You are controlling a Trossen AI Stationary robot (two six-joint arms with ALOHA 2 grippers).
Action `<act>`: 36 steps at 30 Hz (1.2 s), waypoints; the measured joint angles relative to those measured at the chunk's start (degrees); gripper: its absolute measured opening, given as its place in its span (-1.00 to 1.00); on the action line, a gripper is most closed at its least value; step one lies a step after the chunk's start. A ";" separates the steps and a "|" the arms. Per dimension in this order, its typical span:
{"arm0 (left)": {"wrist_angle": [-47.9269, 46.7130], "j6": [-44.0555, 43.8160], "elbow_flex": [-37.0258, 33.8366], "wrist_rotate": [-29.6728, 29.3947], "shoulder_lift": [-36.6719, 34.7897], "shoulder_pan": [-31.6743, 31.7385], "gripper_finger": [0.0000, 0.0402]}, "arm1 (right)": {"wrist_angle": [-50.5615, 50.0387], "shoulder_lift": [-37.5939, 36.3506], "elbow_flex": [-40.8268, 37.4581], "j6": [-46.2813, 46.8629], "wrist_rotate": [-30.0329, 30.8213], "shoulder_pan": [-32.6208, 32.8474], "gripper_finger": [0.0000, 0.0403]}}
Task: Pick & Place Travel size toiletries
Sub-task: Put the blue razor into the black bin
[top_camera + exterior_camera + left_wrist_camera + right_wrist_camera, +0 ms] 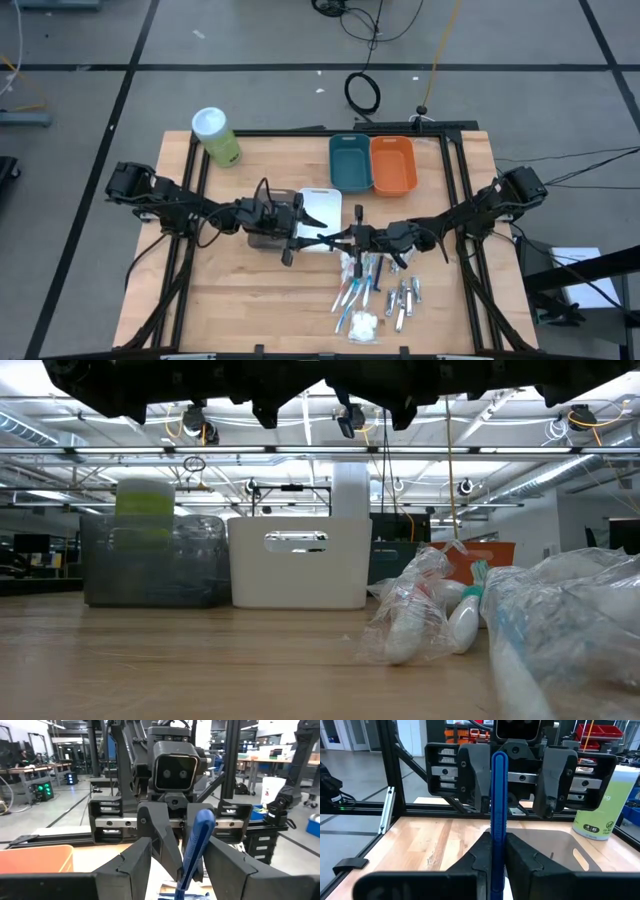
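Fingers of the right gripper [498, 851] are clenched on a blue toothbrush [498, 815], which stands up straight between them in the right wrist view. Facing it close by, the left gripper [511, 795] has its fingers parted, one on each side of the toothbrush's free end without clamping it. In the left wrist view the same blue handle rises between the left fingers [131, 865], tilted slightly, with the right arm's wrist camera right behind it.

From above, the two grippers meet nose to nose over the middle of the tabletop [240, 290], the left gripper [300, 238] above a brown bin [268, 240] and the near end of a white bin [322, 212], the right gripper [350, 240] just beside it.

Below the right gripper lie the other travel size toiletries [375, 295]: thin toothbrushes, small silvery tubes, and a white packet [362, 325] near the front edge.

Farther back sit a teal bin [349, 162] and an orange bin [393, 164] side by side, and a green canister [216, 137] stands near the left rear corner.
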 joint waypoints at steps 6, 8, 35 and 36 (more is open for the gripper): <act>-0.03 0.17 0.00 1.24 0.00 0.00 -0.14 | 0.01 0.00 0.00 0.00 -0.01 0.02 -0.87; -0.01 0.86 0.00 1.24 0.00 0.00 -0.15 | -0.05 0.00 0.00 0.00 -0.01 0.02 -0.87; 0.35 0.28 0.08 2.55 0.00 0.00 -0.93 | -0.38 -0.02 0.00 0.44 0.05 -0.07 -0.86; 0.08 -0.45 0.29 2.55 0.00 0.00 -0.87 | -0.35 -0.02 0.00 0.44 0.08 -0.07 -0.86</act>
